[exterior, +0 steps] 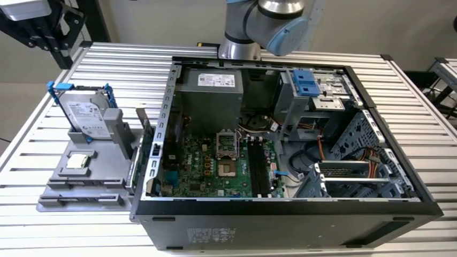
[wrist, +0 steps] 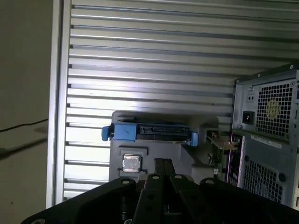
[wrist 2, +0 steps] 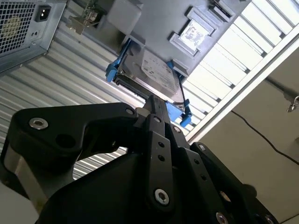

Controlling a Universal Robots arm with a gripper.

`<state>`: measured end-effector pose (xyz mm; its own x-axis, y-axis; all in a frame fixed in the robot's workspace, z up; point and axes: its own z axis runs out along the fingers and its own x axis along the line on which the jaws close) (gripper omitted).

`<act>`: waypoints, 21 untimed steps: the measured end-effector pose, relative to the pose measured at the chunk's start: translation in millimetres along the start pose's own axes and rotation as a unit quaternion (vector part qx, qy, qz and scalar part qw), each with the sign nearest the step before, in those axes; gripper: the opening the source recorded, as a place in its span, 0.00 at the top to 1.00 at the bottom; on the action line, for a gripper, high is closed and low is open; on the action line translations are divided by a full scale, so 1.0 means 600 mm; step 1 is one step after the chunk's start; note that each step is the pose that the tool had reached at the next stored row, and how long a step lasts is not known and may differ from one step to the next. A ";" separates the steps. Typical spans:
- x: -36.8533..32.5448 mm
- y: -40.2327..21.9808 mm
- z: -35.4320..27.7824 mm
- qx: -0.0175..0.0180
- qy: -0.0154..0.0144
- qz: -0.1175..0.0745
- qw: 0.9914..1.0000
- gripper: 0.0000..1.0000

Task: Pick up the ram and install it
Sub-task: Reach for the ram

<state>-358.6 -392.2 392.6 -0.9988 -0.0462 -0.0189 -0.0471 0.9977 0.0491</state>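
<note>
ribbed aluminium tabletop (exterior: 107, 64) underneath, with an open computer case (exterior: 286, 217) on it and, at the exterior view's left, a grey holder (exterior: 78, 187) carrying a hard drive (exterior: 84, 118) upright.

ram (exterior: 142, 128) apparently in the long slotted rests at the holder's near end; too slim there to be sure. long axis along those rests, running from left to right in the exterior view.

gripper (wrist: 162, 161) (wrist 2: 157, 101) above the holder in both wrist views, fingers (wrist: 159, 169) pressed together and gripping nothing. well apart from the ram, over the holder's far end, by the hard drive.

exterior view: arm (exterior: 260, 24) rising behind the case's far edge, motherboard (exterior: 207, 171) and its long black slots (exterior: 256, 166) open to sight. first wrist view: the case's rear with the power supply grille (wrist: 273, 109), and a small square chip (wrist: 131, 163) lying flat on the holder near the fingertips.
</note>
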 end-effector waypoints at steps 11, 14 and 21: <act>0.003 -0.013 -0.001 0.000 0.000 0.000 1.000 1.00; 0.004 -0.023 -0.001 0.000 0.000 0.000 1.000 1.00; 0.005 -0.051 -0.003 0.000 0.000 0.000 1.000 1.00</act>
<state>-360.3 -422.8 392.6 -0.9988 -0.0463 -0.0188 -0.0471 0.9977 0.0491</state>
